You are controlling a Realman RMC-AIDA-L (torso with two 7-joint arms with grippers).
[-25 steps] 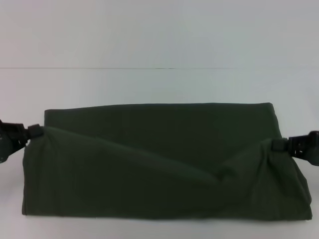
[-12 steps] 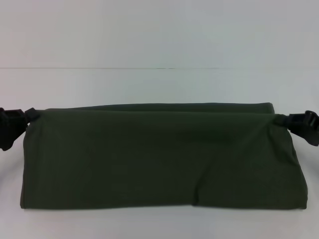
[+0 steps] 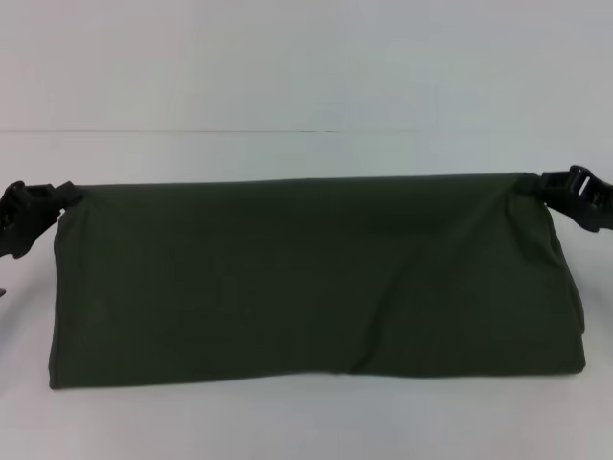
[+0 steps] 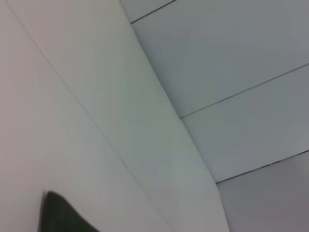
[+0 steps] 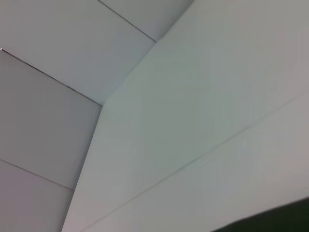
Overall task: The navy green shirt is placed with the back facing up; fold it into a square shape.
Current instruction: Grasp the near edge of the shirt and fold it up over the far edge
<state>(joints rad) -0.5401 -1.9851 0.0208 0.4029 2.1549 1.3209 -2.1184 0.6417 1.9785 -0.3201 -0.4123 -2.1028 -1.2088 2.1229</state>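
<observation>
A plain white counter (image 3: pixel 306 422) stretches beneath and beyond both sets of jaws. Behind it rises a pale wall (image 3: pixel 306 57), its panels split by thin dark seams.

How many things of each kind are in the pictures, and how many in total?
Shirt: 1
Grippers: 2, left gripper and right gripper, each shut on a top corner of the shirt
Table: 1
Total: 4

Navy green shirt (image 3: pixel 316 278) lies on the table (image 3: pixel 306 153), spanning between both claws. Left gripper (image 3: pixel 59 198) sits at its far-left corner, right gripper (image 3: pixel 536 184) at its far-right corner. Shirt body runs from the claws toward the robot.
</observation>
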